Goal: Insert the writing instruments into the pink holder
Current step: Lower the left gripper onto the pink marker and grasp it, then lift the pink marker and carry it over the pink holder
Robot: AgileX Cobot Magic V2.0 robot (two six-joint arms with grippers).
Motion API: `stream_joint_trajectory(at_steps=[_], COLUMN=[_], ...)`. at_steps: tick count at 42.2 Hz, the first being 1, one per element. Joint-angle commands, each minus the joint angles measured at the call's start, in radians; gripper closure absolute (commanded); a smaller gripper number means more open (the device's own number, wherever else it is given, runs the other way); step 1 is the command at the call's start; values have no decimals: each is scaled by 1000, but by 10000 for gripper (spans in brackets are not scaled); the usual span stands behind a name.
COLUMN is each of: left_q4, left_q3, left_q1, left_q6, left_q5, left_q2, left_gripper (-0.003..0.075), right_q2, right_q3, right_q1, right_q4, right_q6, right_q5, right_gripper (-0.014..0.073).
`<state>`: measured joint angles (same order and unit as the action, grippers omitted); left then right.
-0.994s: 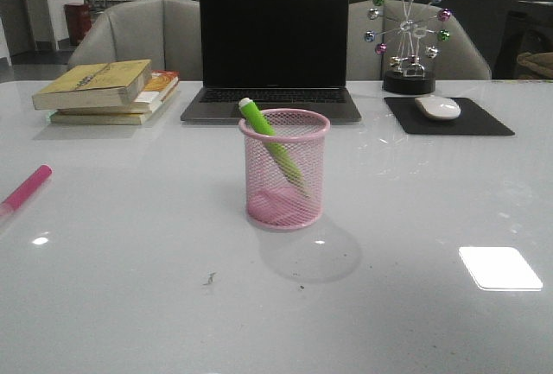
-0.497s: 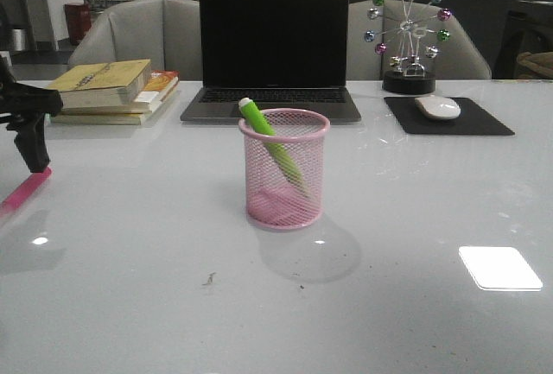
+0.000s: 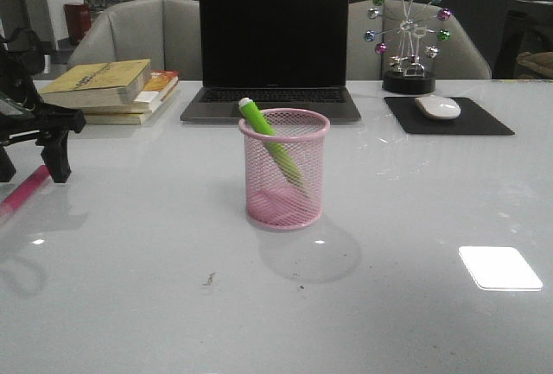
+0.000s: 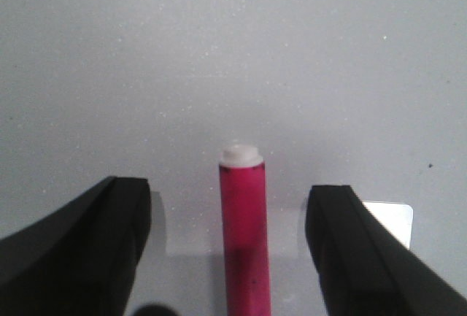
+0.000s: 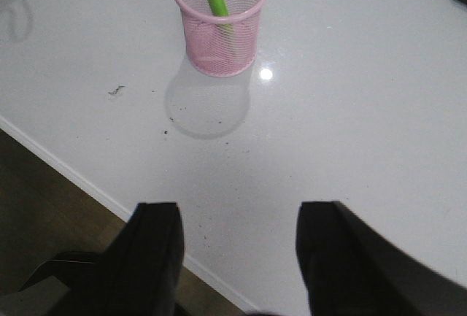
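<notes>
White glossy table. Pink mesh holder stands mid-table in front of laptop, green marker leaning inside. Pink marker lies flat far left of the holder, between the spread fingers of left gripper, untouched. Right gripper open, empty, well back from the holder.

Open laptop, screen dark, top centre. Stack of books upper left. Black mousepad w/ white mouse upper right; behind it a desk toy w/ coloured metallic balls. All on white glossy table.
</notes>
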<state>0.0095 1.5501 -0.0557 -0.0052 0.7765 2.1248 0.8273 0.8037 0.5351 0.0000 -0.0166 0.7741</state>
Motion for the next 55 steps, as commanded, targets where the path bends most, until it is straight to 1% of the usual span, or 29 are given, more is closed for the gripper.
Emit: stream_joint_trajectory(at_steps=[1,10,15,22,26,32,34,35,37,38,40,41,42,44,48,52,55], left_q4=[0,21,21,21,14,-60,-96,-107,-136,-150,-166,-175,-192,-216,-250,-250,-250], left_q3=[39,40,40,38,2,-135,-200,-230,-300,-330,-399,-428,-467,-523,-624,-665,-665], left_q1=[-1,-1,-1,-3,-15,-66,-93,-106,-139,-155,-194,-212,-230,-277,-373,-474,-536], left_q6=[-12,-12,-12,5,17,89,121,133,135,135,135,135,135,135,131,115,81], left_q5=[6,18,18,25,-16,-189,-288,-315,-432,-464,-599,-636,-715,-831,-1072,-1220,-1294], left_q2=[-50,-51,-51,-74,-142,-317,-392,-426,-501,-533,-603,-631,-665,-710,-769,-765,-733], left_gripper=[267,454,539,627,629,629,629,629,629,629,629,629,629,629,629,629,629], right_q2=[-4,-4,-4,-4,-4,-4,-4,-4,-4,-4,-4,-4,-4,-4,-4,-4,-4], right_q3=[25,25,25,25,25,25,25,25,25,25,25,25,25,25,25,25,25], right_q1=[1,1,1,1,1,1,1,1,1,1,1,1,1,1,1,1,1], right_q4=[0,0,0,0,0,0,0,0,0,0,0,0,0,0,0,0,0], right_q6=[1,1,1,1,1,1,1,1,1,1,1,1,1,1,1,1,1], right_q5=[-59,-59,-59,-59,-59,-59,-59,-59,-59,-59,-59,-59,-59,-59,-59,-59,-59], right_gripper=[125,125,125,125,125,125,125,125,125,125,125,125,125,125,125,125,125])
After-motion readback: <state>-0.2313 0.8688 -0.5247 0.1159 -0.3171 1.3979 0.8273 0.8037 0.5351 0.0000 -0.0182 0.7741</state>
